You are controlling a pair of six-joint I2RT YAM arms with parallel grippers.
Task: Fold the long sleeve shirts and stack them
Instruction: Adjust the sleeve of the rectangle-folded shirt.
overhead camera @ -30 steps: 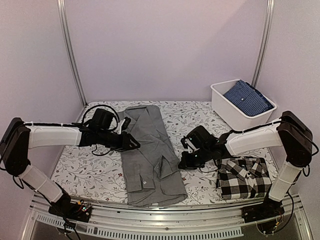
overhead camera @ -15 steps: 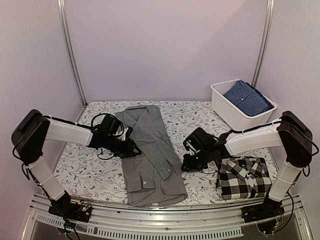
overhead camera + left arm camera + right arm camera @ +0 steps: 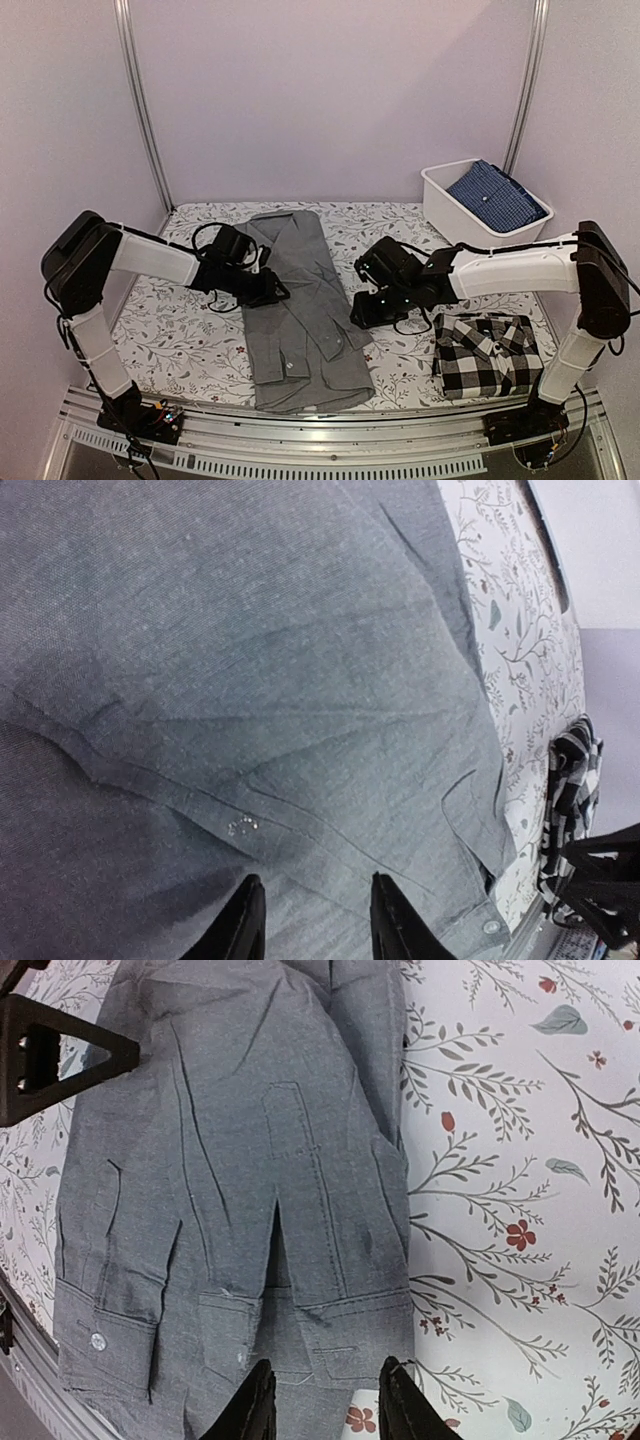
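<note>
The plain grey long sleeve shirt [image 3: 300, 320] lies flat down the middle of the table, collar at the far end, sleeves folded in over its body. Its cuffs [image 3: 350, 1310] lie side by side right in front of my right gripper [image 3: 328, 1408], which is open with nothing between its fingers at the shirt's right edge [image 3: 362, 312]. My left gripper [image 3: 315, 925] is open and low over the shirt's body near its left edge [image 3: 272, 290]. The black-and-white checked shirt [image 3: 487, 355] lies folded at the near right, also seen past the grey cloth [image 3: 568, 780].
A white bin [image 3: 455, 215] at the far right holds a folded blue shirt [image 3: 497, 195]. The floral tablecloth [image 3: 170, 330] shows bare on the left and between the two shirts [image 3: 520, 1160]. The left gripper's black fingers [image 3: 50, 1055] show in the right wrist view.
My right gripper has opened from shut and risen a little at the grey shirt's edge. My left arm has reached further right over the shirt's body.
</note>
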